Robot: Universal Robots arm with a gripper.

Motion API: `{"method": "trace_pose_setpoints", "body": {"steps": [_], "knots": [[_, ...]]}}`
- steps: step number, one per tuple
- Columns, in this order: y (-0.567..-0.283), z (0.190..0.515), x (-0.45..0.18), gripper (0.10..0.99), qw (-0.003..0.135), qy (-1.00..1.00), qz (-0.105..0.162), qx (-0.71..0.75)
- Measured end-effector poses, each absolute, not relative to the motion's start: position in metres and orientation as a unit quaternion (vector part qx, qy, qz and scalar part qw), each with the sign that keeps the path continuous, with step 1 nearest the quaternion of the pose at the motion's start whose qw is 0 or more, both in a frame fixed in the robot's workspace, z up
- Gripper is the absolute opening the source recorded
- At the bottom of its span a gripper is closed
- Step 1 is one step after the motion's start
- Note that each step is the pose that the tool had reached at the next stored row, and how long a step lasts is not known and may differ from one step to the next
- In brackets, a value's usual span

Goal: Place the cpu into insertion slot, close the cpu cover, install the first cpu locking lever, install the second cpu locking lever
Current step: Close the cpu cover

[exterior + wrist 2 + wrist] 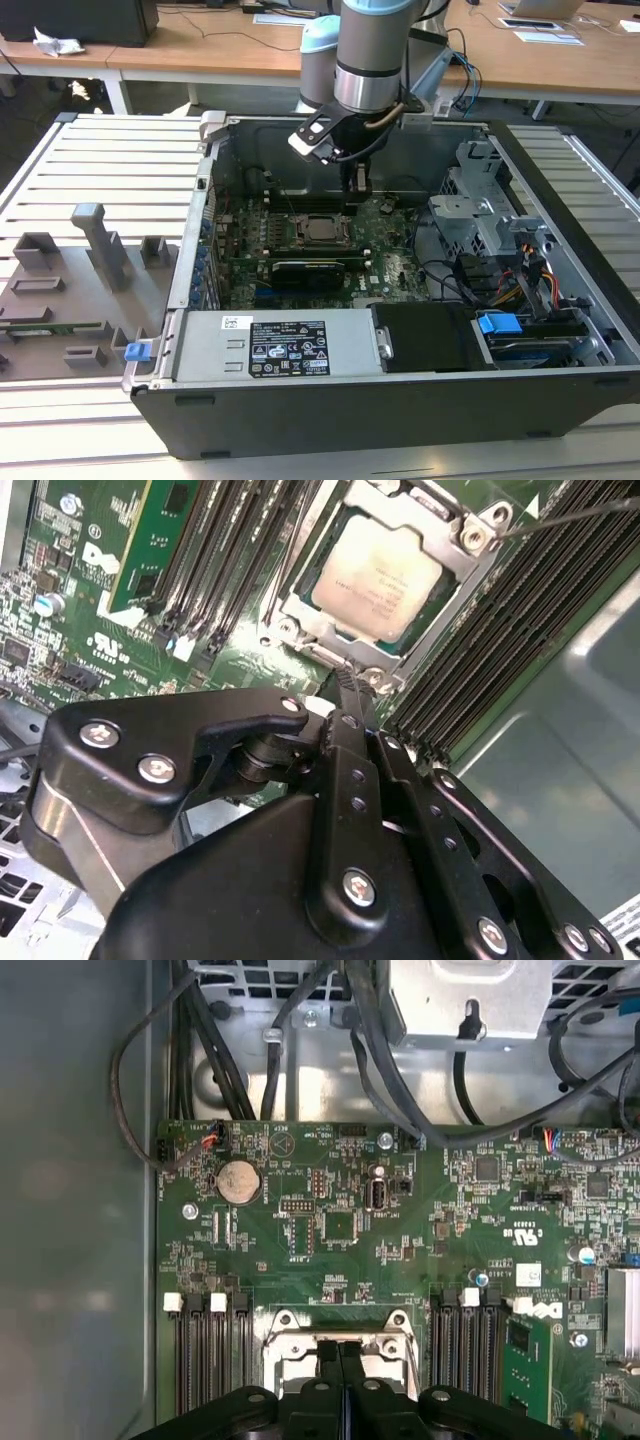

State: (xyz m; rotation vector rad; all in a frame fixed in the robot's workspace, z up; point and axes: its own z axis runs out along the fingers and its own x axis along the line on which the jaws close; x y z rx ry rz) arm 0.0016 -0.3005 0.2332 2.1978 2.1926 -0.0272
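You have the open case [420,400] on the bench [100,150], with the arm [368,60] reaching over the board [390,265]. The cover [300,605] lies shut on the slot [322,212] with the cpu [378,572] seated in its window, so two steps look done. One lever [570,518] stands free, so I judge it unlatched. The jaws are together, with nothing seen between them, just beside the cover. In the exterior view the cpu is at their 7 o'clock.

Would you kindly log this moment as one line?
cpu: seated | cpu cover: down over it | gripper: shut, at cover's edge
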Motion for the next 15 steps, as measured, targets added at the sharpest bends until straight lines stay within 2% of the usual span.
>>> {"method": "trace_pose_setpoints", "body": {"steps": [15], "knots": [[-0.301,0.231,-0.027,0.106,0.018,0.706,-0.009,0.708]]}}
